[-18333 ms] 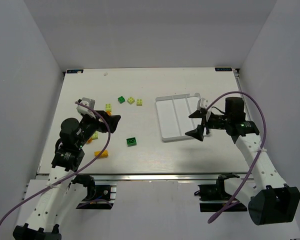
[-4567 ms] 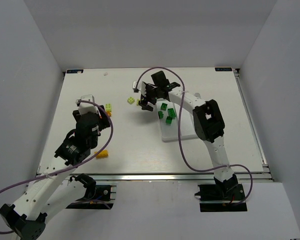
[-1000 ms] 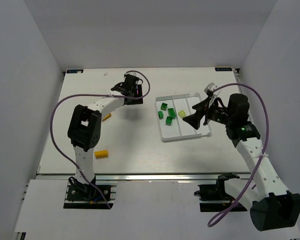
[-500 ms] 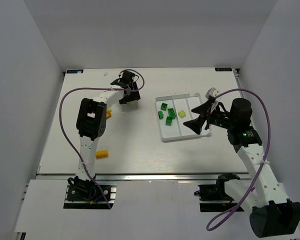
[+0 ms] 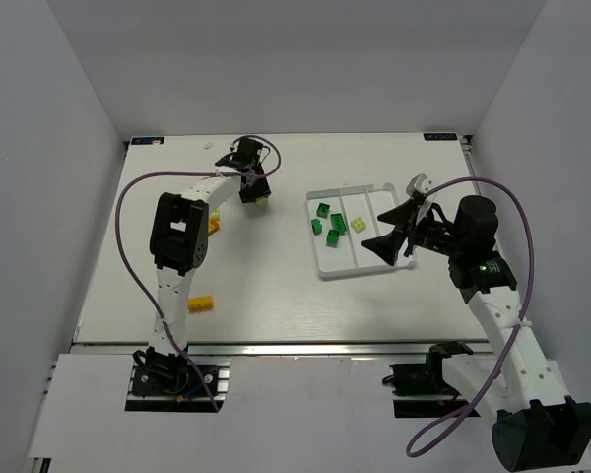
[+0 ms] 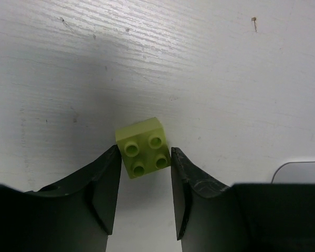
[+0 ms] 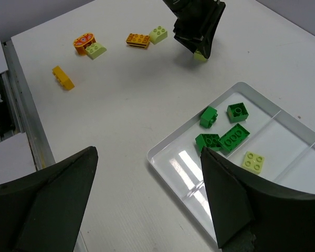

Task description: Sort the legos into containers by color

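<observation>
My left gripper [image 6: 144,157] reaches to the far middle of the table and is shut on a pale yellow-green lego [image 6: 143,147], which rests on the table pinched at the fingertips. The top view shows that gripper [image 5: 257,194] left of the white tray [image 5: 320,274]. Several dark green legos [image 5: 332,225] lie in the tray's left container and one pale yellow-green lego [image 5: 359,226] in the middle one. My right gripper [image 5: 396,225] hovers open over the tray's right side, holding nothing. From the right wrist, the green legos [image 7: 234,137] sit just past my open gripper [image 7: 148,152].
An orange-yellow lego [image 5: 200,304] lies near the front left. More orange and pale green legos [image 7: 138,40] cluster on the table behind the left arm, with a yellow one [image 7: 63,77] apart from them. The left arm's cable [image 5: 128,217] loops over the left side.
The left jaws have narrowed onto the pale yellow-green lego and the gripper has settled over it. The right arm has risen slightly, still open.
</observation>
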Available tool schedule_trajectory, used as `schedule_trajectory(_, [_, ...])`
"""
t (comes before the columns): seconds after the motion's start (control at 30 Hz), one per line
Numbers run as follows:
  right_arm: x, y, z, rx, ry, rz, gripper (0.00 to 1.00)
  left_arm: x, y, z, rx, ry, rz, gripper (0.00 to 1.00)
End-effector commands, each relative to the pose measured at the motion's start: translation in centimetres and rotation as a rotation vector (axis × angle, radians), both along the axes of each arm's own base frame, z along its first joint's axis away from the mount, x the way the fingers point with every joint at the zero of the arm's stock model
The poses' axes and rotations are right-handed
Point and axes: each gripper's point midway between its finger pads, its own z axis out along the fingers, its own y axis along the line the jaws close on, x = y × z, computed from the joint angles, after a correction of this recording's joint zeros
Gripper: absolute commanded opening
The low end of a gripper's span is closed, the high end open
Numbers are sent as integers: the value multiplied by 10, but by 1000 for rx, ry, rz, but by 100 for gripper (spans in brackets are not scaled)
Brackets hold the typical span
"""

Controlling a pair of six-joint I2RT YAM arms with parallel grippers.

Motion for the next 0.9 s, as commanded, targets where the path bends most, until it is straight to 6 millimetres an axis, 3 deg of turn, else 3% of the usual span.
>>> schedule_trajectory(0.0, [3,-1,7,7,-50,-1,84,-8,-1,10,-14,4,-27,44])
schedule_trajectory(0.13, [5,-1,6,6,-53,-6,84,-15,-4,21,-19,-14,-98,24])
schedule_trajectory(0.17, [6,-3,5,5,-51,-12,84,-11,-7,38,-25,-65,-146,20])
schedule_trajectory(0.23, [6,-3,4,5,-50,-10,83,-25,-25,49,-62,-88,-245,14])
schedule_trajectory(0.27, [5,-3,6,7,-56,-9,83,-25,-37,81,-91,-176,-308,12])
schedule_trajectory(0.37, [6,-3,4,7,-50,-11,80,-48,-59,123,-234,-279,-432,10])
schedule_trajectory(0.47, [6,-3,2,7,-47,-9,76,-74,-88,145,-362,-320,-564,9])
schedule_trajectory(0.6, [11,-6,2,2,-49,-33,58,-105,-132,149,-502,-280,-723,6])
schedule_trajectory(0.77, [16,-11,0,-5,-55,-69,56,-127,-192,141,-568,-242,-816,7])
schedule_trajectory(0.8, [15,-11,1,-5,-60,-69,56,-126,-202,147,-575,-256,-827,6])
schedule_trajectory(0.87, [16,-13,2,-4,-63,-76,56,-125,-219,135,-581,-237,-830,6])
